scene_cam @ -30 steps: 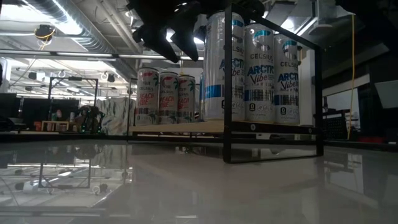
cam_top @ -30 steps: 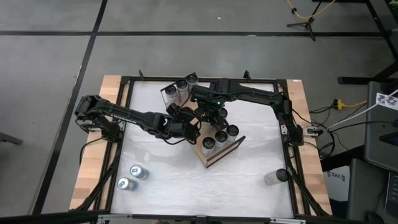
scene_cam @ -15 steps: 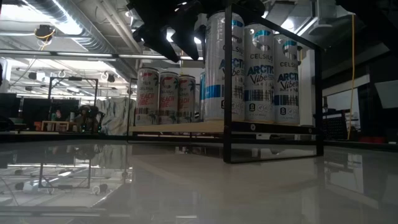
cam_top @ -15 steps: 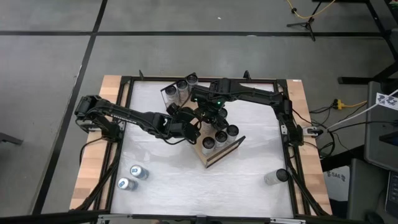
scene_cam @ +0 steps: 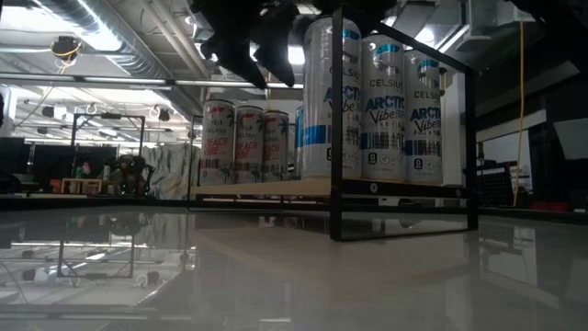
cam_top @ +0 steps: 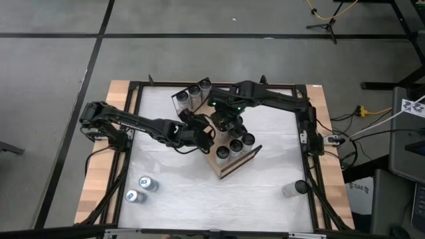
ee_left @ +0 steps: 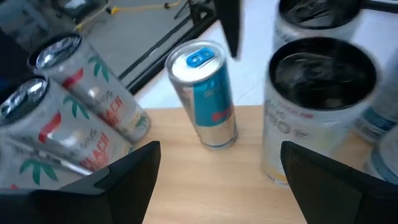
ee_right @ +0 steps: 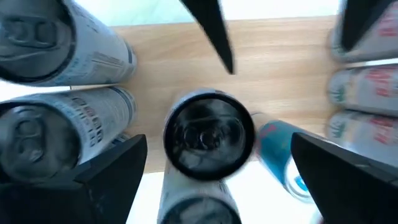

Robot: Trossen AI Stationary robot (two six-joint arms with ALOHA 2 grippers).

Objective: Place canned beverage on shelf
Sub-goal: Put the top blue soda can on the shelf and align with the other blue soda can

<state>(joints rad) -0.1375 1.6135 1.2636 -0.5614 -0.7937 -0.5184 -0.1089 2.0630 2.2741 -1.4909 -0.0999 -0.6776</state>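
One can [ee_right: 208, 134] upright on shelf [ee_right: 273, 50], below open right end effector [cam_top: 224, 121].

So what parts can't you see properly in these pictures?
- Shelf middle, high view: covered by both arms.
- Left gripper, left wrist view: finger bases cut off by the edge.
- Small blue can: its label is too blurred to read.
- Cans off the shelf, high view: too small to read.

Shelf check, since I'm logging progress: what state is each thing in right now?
shelf: on the table, holding upright cans
blue-topped can: upright on the shelf, not gripped
dark-topped can: upright, below the right gripper, released
two loose cans: off the shelf, near the table's left front
lone can: off the shelf, right front
left gripper: open, empty
right gripper: open, empty
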